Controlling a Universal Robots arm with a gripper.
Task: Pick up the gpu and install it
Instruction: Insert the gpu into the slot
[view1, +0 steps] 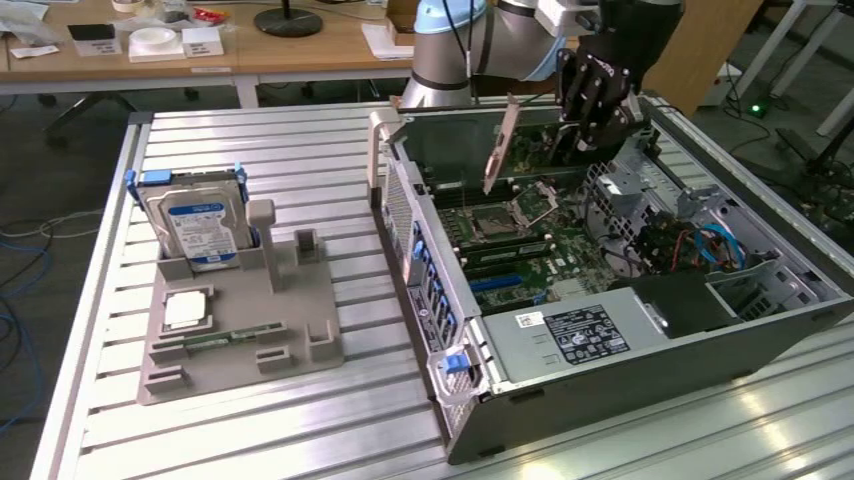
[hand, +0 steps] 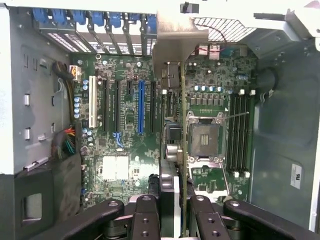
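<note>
My gripper (view1: 582, 128) is shut on the gpu (view1: 503, 140), holding it on edge above the open computer case (view1: 747, 330). Its silver end bracket hangs down toward the motherboard (view1: 534, 265). In the wrist view the gpu (hand: 183, 145) shows edge-on as a thin green line with a black heatsink, and its bracket lies toward the case's slot wall. There my gripper (hand: 172, 212) clamps it between black fingers (hand: 146, 210). The card hovers over the board (hand: 120, 150), between the blue slot (hand: 140, 107) and the empty processor socket (hand: 205, 137).
A grey fixture (view1: 240, 345) on the ribbed metal table holds a silver hard drive with a blue label (view1: 198, 225), a memory stick (view1: 234, 338) and a small square chip (view1: 187, 308). Cables and a drive cage (view1: 694, 240) fill the case's right end. A wooden desk (view1: 307, 50) stands behind.
</note>
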